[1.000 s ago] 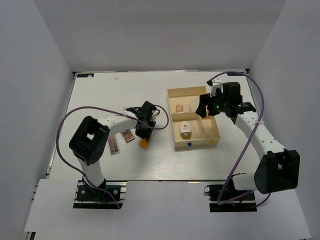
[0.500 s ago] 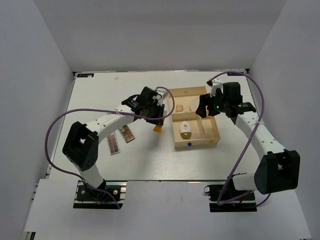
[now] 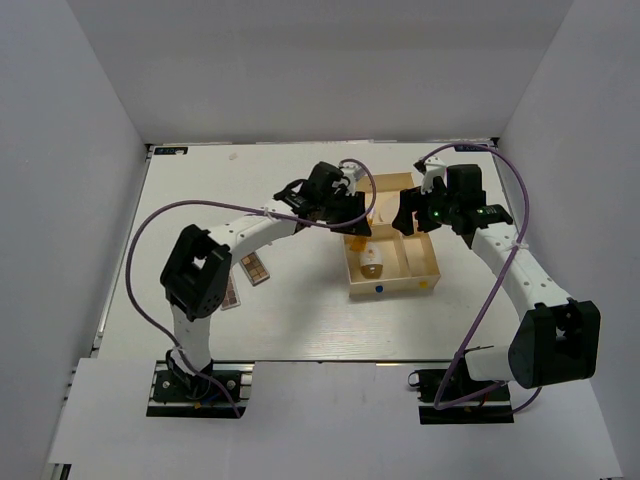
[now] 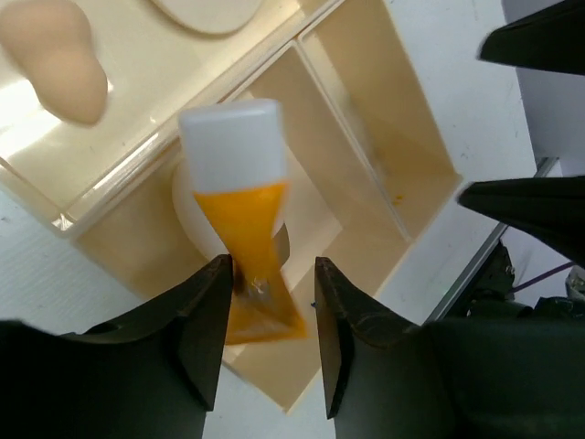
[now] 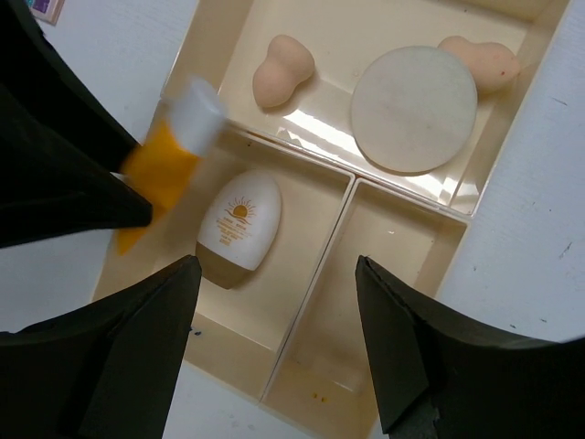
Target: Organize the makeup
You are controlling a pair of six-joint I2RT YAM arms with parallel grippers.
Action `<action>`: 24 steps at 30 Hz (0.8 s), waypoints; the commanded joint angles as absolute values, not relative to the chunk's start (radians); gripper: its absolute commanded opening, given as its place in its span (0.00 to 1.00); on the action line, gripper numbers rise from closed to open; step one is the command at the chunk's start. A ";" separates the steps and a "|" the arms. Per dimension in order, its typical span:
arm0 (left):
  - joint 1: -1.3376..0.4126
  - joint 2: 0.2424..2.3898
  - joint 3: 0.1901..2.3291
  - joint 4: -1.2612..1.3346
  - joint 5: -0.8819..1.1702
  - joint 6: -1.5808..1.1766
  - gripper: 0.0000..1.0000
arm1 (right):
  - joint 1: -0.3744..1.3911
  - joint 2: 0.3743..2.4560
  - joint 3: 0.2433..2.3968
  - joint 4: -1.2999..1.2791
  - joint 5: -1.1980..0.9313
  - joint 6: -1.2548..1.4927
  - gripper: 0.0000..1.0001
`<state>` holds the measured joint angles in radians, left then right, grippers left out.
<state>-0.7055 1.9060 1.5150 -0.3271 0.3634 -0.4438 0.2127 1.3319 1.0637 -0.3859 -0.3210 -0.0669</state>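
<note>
The orange tube [image 4: 242,265] with a white cap hangs cap-up between my left gripper's [image 4: 271,274] fingers, over the box's middle compartment. It touches the left finger, with a gap to the right one, so the gripper is open. It is blurred in the right wrist view [image 5: 160,174]. The white egg-shaped item [image 5: 239,229] lies below it. Two peach sponges [image 5: 281,69] [image 5: 480,57] and the cream disc [image 5: 413,108] lie in the far compartment. My right gripper [image 5: 277,265] is wide open and empty above the box. Two brown palettes [image 3: 256,267] [image 3: 229,292] lie on the table at the left.
The cream three-compartment box [image 3: 392,290] stands right of centre; its right compartment [image 5: 402,293] holds nothing. My left arm [image 3: 250,230] reaches across the table above the palettes. White walls enclose the table on three sides.
My left gripper has carried the orange tube from beside the palettes rightward to over the box. Its fingers now stand apart around the tube. The right arm has not moved.
</note>
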 commanded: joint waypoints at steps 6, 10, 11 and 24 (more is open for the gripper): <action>-0.727 1.898 1.537 -0.328 0.344 -0.491 0.65 | 0.190 1.312 1.089 -0.377 -0.366 -0.112 0.77; -0.727 1.865 1.539 -0.334 0.318 -0.492 0.65 | 0.189 1.301 1.089 -0.382 -0.451 -0.176 0.78; -0.727 1.853 1.537 -0.339 0.305 -0.492 0.63 | 0.189 1.299 1.089 -0.380 -0.468 -0.205 0.78; -0.539 1.395 1.122 -0.577 -0.075 -0.623 0.35 | 0.244 1.325 1.111 -0.384 -0.657 -0.319 0.49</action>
